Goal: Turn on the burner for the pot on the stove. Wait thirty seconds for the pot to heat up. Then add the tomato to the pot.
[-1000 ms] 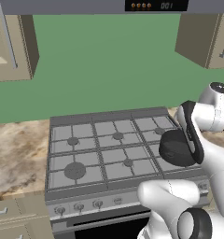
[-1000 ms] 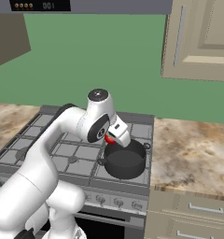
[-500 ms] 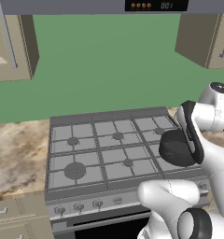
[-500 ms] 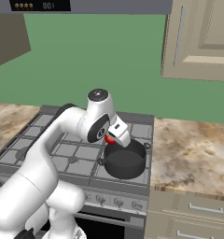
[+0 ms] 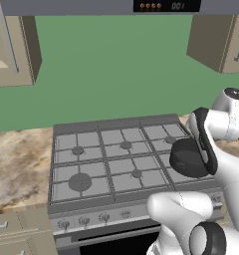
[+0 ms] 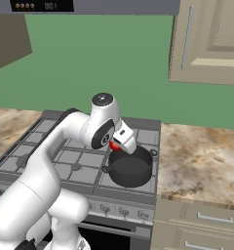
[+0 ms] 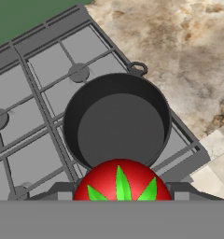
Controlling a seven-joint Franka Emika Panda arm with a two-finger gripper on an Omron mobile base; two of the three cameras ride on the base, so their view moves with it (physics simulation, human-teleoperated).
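Tomato [image 7: 119, 181] is pinched between the jaws of the gripper [image 6: 120, 145], hanging just above the pot [image 7: 117, 122], which sits empty on the stove's [image 5: 109, 159] front right burner. Looks like the wait for the pot to heat up, so next it probably just needs holding still before lowering over the opening and letting go.

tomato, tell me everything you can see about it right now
The tomato is small, round and glossy bright red, with a green star-shaped stem top facing the hand camera. It sits between the fingers of the hand, held in the air just above the near rim of the open, empty dark pot on the stove. It is not yet inside the pot. In the right base view it shows as a red patch beside the hand.
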